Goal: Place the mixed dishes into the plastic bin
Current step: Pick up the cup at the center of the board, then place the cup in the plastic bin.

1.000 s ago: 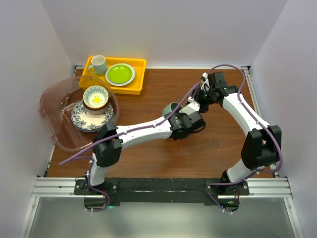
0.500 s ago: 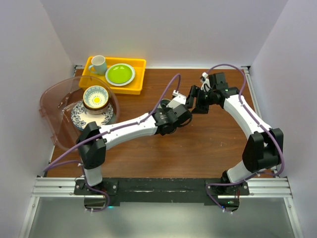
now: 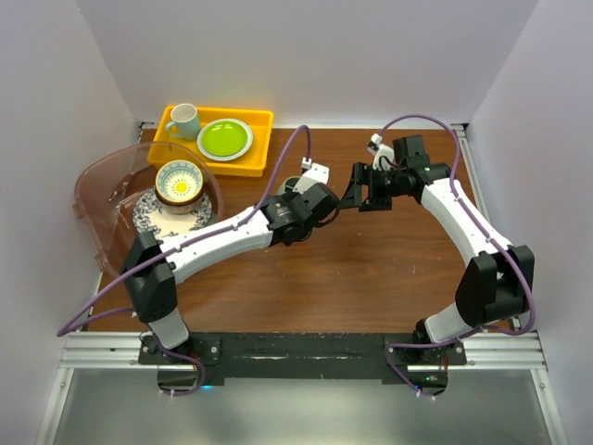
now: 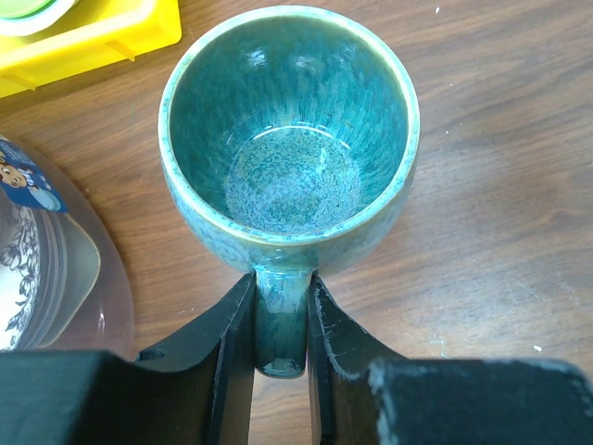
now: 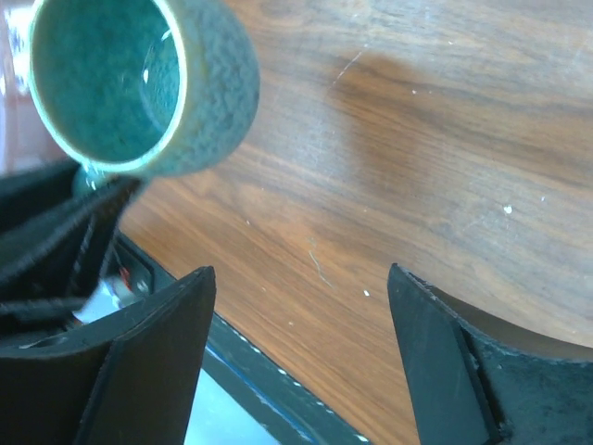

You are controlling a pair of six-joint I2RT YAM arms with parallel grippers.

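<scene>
Since a second ago the left arm has swung left, carrying the teal mug (image 4: 289, 139) from mid-surface toward the plastic bin (image 3: 93, 185). The right jaws have spread wide and let go. Left jaws are closed on the mug handle, mouth up. The mug looks lifted off the surface (image 3: 389, 269), and the handle grip leaves its body free for setting down. Right jaws are open and empty, near the mug but apart from it. The mug is now near the yellow tray (image 3: 262, 159) front edge, with the bin well apart to the left. The bin already holds a cream-tan bowl (image 3: 179, 181) stacked over a blue-rimmed plate (image 3: 153, 222). Open room seems to be toward its near side. The next move likely needs height over the bin rim and clearance from the tray corner.
</scene>
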